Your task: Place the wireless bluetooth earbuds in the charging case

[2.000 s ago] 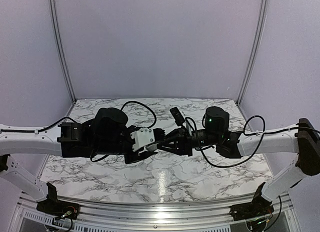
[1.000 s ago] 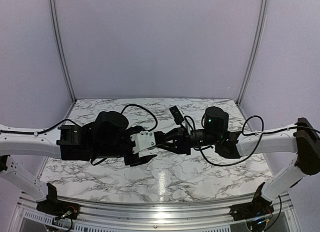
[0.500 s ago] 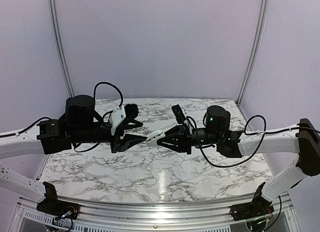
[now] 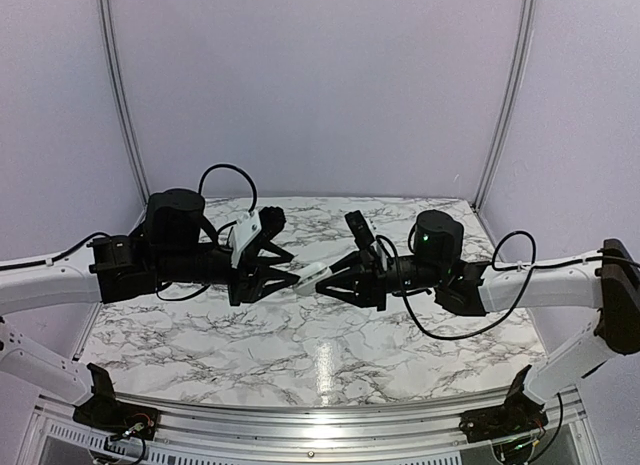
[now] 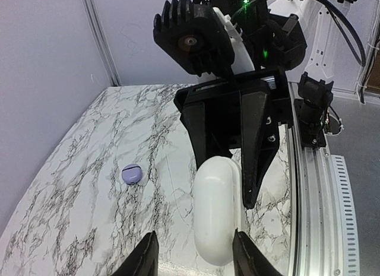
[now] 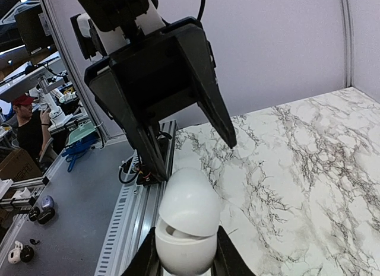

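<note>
The right claw (image 6: 185, 252) clamps the base of a white charging case (image 6: 184, 219), held above the marble table (image 4: 200, 345). The left claw (image 5: 196, 257) straddles its lid end, fingers parted. The case runs lengthwise between the arms, lid slightly ajar toward the left arm. A small lilac earbud (image 5: 132, 174) case lies on the table, well apart.

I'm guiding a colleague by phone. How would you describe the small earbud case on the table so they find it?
Look at the marble table in the left wrist view. Left of the white charging case held above it, one small rounded earbud case lies alone. It is lilac, not white, and looks smaller than the held case.
</note>
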`<state>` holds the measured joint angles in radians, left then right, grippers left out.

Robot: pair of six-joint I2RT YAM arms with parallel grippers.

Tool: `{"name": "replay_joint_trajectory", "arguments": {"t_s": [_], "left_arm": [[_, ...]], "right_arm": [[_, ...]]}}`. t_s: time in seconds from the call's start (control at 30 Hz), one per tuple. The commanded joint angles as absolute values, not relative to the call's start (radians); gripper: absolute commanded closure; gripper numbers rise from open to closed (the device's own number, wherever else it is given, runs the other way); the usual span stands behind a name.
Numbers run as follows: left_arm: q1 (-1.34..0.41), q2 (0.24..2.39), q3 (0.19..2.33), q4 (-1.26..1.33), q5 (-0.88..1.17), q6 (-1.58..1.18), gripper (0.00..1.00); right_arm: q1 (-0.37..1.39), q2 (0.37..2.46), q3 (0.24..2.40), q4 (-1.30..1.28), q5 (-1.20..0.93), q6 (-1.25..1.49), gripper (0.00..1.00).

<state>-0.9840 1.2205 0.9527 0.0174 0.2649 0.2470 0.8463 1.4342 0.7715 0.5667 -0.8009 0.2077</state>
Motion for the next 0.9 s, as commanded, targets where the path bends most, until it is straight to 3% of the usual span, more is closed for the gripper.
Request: {"name": "replay_joint_trajectory", "arguments": {"t_s": [0.0, 0.57, 0.87], "left_arm": [[-0.967, 1.224, 0.988, 0.023, 0.284, 0.226, 0.56], [-0.915, 1.267, 1.003, 0.002, 0.208, 0.193, 0.6], [-0.875, 1.06, 0.838, 0.185, 0.32, 0.208, 0.53]], "right_arm": [[0.856, 1.405, 0.78, 0.582, -0.834, 0.189, 1.0], [0.858, 1.402, 0.775, 0.617, -0.904, 0.167, 1.0], [0.842, 1.404, 0.764, 0.626, -0.854, 0.176, 1.0]]}}
